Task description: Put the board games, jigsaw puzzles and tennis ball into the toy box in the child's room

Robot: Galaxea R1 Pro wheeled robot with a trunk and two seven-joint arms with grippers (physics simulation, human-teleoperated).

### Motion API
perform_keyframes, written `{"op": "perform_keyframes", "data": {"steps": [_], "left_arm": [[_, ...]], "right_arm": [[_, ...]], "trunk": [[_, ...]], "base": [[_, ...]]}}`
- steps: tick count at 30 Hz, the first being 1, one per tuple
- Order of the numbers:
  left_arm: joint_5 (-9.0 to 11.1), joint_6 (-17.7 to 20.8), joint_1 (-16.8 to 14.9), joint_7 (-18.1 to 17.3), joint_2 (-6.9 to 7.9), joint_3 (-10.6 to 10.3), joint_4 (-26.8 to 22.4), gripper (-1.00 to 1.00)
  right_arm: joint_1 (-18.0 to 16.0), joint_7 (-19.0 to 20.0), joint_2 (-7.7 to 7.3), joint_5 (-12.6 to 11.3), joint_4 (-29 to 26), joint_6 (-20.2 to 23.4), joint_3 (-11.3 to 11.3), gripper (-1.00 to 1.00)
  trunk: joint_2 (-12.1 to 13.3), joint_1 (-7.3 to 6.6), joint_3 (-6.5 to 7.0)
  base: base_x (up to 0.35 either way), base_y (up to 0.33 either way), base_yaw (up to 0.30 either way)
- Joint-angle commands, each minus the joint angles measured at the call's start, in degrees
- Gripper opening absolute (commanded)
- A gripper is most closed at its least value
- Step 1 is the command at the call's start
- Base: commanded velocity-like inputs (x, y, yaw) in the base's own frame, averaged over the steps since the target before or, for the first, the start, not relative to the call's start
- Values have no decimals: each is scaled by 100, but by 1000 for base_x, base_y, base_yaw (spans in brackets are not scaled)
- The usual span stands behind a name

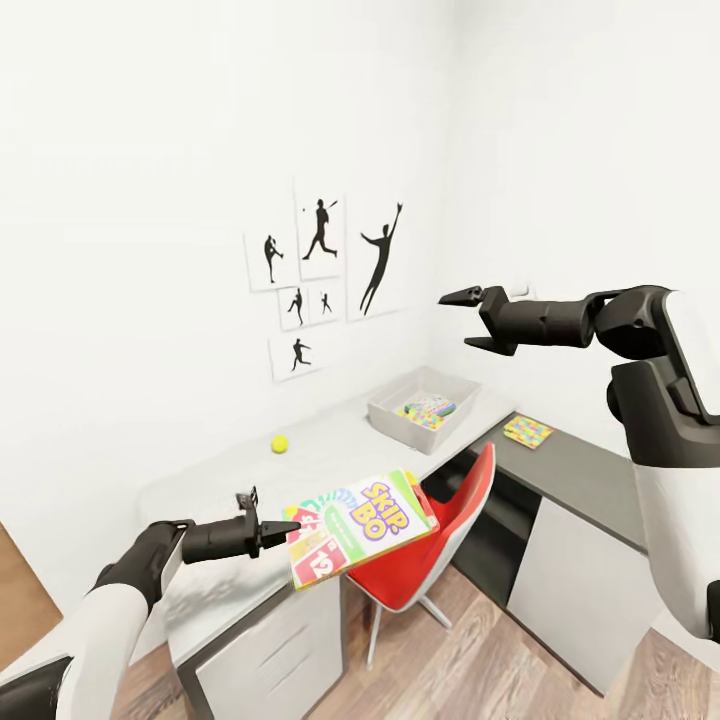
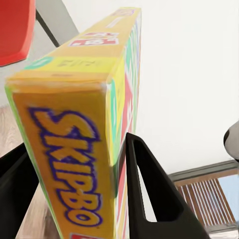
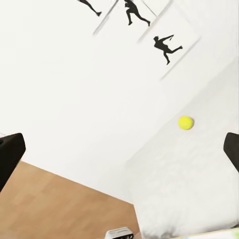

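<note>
Beyond both grippers, against the white wall: long grey-white table [image 1: 330,440], largest thing in view. Farther along it, ahead of the left gripper [image 1: 268,528] and below the raised right gripper [image 1: 468,320]: toy box [image 1: 388,410], shallow and open-topped, one bright jigsaw puzzle [image 1: 428,410] already lying inside. Second jigsaw puzzle [image 1: 527,431] flat on the dark side unit, below the right gripper; likely thin, floppy, hard to pinch off a flat top. Clamped in the left gripper by one short end: SKIP-BO box [image 1: 362,527], held roughly level over the table edge, beside the red chair [image 1: 440,540]. Probably light, stiff cardboard, glossy, prone to sagging or twisting from an end grip. Tennis ball [image 1: 280,443] on the table past the left fingertips; apt to roll. Right gripper spread wide, empty.
</note>
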Motion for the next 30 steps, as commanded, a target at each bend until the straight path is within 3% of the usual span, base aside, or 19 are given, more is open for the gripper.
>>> {"op": "perform_keyframes", "data": {"steps": [1, 30], "left_arm": [[-61, 31, -2, -41, -4, 34, -5, -100], [-61, 24, -2, -41, -3, 42, -5, -100]], "right_arm": [[-6, -58, -2, -50, -1, 4, 3, 100], [2, -57, -4, -5, 8, 7, -5, 100]], "trunk": [[-8, 3, 1], [-8, 3, 211]], "base": [[0, 0, -209], [0, 0, -210]]}}
